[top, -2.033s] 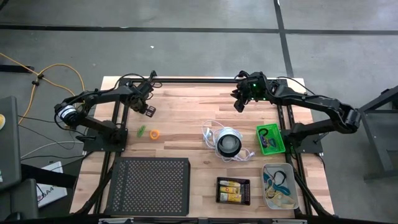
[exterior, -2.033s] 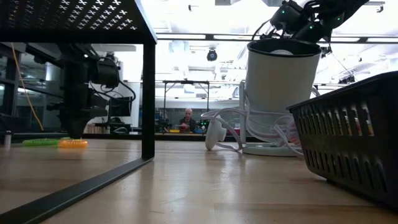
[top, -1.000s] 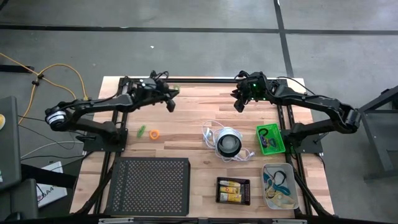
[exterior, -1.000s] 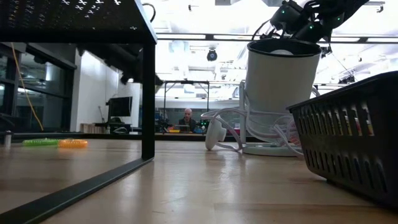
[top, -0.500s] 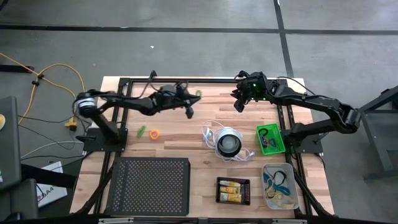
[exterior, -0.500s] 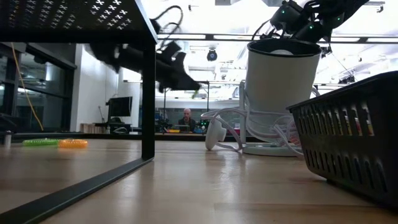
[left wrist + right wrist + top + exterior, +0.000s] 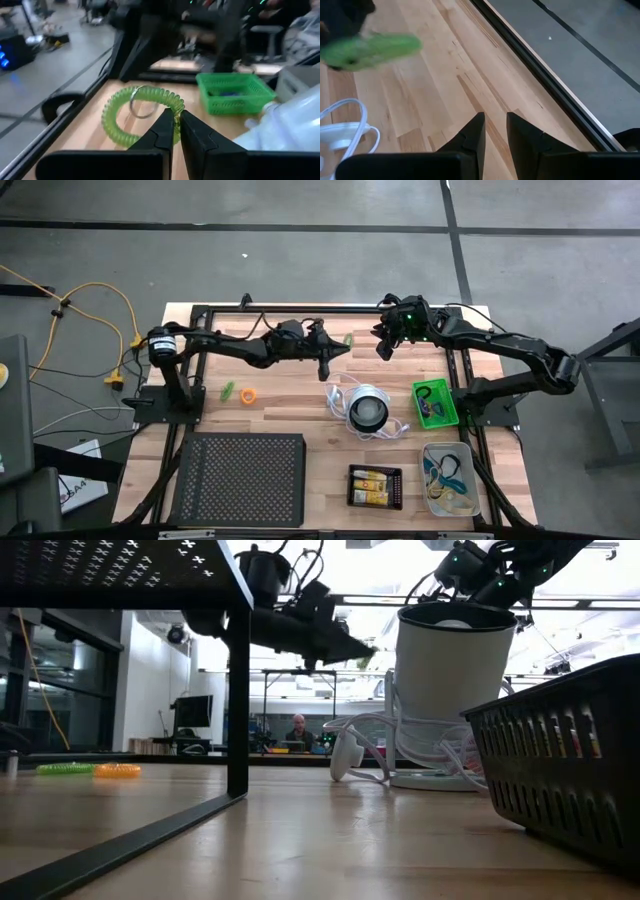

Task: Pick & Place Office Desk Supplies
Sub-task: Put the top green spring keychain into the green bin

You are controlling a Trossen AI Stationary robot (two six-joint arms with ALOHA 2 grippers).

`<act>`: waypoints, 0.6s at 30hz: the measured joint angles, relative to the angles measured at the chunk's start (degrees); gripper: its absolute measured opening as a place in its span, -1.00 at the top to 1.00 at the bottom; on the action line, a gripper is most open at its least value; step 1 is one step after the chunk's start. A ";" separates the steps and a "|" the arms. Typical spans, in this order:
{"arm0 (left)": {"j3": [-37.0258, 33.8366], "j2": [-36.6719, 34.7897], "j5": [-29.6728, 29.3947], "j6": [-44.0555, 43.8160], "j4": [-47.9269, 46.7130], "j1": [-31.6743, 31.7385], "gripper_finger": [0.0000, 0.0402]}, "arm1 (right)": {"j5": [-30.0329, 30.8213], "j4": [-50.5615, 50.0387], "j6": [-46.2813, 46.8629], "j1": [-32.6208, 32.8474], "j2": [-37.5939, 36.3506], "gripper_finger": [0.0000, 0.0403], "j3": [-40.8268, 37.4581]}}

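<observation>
Left claw (image 7: 176,131) pinches a green coil loop (image 7: 141,116) above the bench (image 7: 300,395); right claw (image 7: 494,131) hangs slightly spread, empty, its arm partly cut off.

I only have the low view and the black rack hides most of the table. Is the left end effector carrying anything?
Observer: Yes, the left end effector is shut on a green coil loop with a metal ring.
Operator: Where is it heading?
Observer: I can't say; the high view shows it above the table, between the back rail and the round white-and-black object.
Operator: And the green tray?
Observer: The green tray sits beside the right arm's base.
</observation>
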 joint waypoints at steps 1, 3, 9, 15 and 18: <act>0.01 -0.01 0.83 -0.01 0.97 0.00 0.93 | 0.00 0.00 0.00 0.01 0.00 0.67 0.00; 0.02 -0.07 1.27 -0.03 1.56 0.06 0.93 | 0.00 0.00 0.00 -0.01 0.00 0.67 0.00; 0.02 -0.07 1.29 0.01 1.64 0.22 0.93 | 0.00 1.42 -0.17 0.00 0.00 0.67 0.00; 0.02 -0.07 1.31 0.45 1.62 0.22 0.93 | -0.24 2.73 1.67 0.14 0.00 0.67 0.00; 0.02 -0.07 1.33 0.45 1.67 0.50 0.93 | -0.26 2.74 3.77 0.14 0.00 0.66 0.00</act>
